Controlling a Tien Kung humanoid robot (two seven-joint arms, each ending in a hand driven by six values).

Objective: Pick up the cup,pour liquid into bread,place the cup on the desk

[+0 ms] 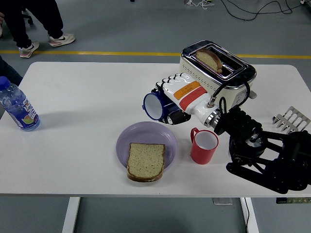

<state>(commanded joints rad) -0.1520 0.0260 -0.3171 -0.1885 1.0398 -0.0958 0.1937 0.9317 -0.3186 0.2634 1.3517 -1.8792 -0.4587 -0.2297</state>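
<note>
My right hand [172, 99], white with an orange and red band, is shut on a dark blue cup [155, 106]. The cup lies tipped on its side, its white-lined mouth facing left, held in the air just above the far rim of the purple plate [170, 141]. A slice of brown bread [146, 160] lies flat on that plate, near its front. No liquid is visible. The black right arm reaches in from the lower right. My left arm is out of sight.
A red mug [203, 146] stands upright just right of the plate. A chrome toaster [217, 72] holding a bread slice sits behind the hand. A water bottle [17, 106] stands at the far left, a metal rack [290, 119] at the right edge. A person's legs [39, 22] show at top left.
</note>
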